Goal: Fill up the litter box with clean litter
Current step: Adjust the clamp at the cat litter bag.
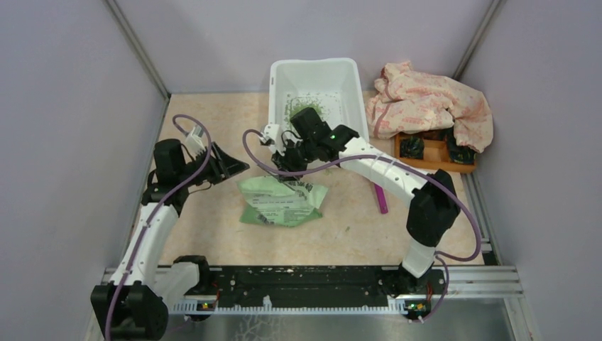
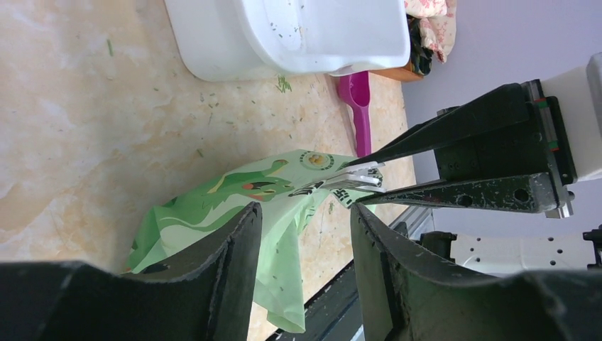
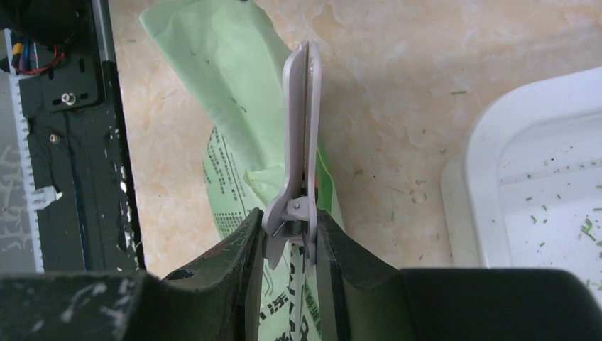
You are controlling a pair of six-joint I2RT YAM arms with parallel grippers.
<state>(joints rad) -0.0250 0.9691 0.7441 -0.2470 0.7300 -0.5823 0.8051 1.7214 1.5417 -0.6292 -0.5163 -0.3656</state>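
Note:
The white litter box (image 1: 334, 74) stands at the back of the table, with green clean litter (image 1: 305, 108) strewn on its floor. In front of it lies a green-and-white printed bag (image 1: 282, 201). My right gripper (image 3: 289, 224) is shut on the handles of a pale grey spring clip (image 3: 302, 121), which sits on the bag's (image 3: 227, 85) top edge. The clip (image 2: 348, 177) holds that edge of the bag (image 2: 213, 206) raised off the table. My left gripper (image 2: 305, 213) is open just left of the bag, nothing between its fingers. The box's corner (image 3: 525, 170) shows litter bits (image 3: 589, 227).
A magenta scoop (image 1: 381, 197) lies on the table right of the bag, under the right arm. A pink patterned cloth (image 1: 426, 103) partly covers a small wooden tray (image 1: 433, 155) at the back right. Loose granules dot the tabletop near the box (image 2: 298, 35).

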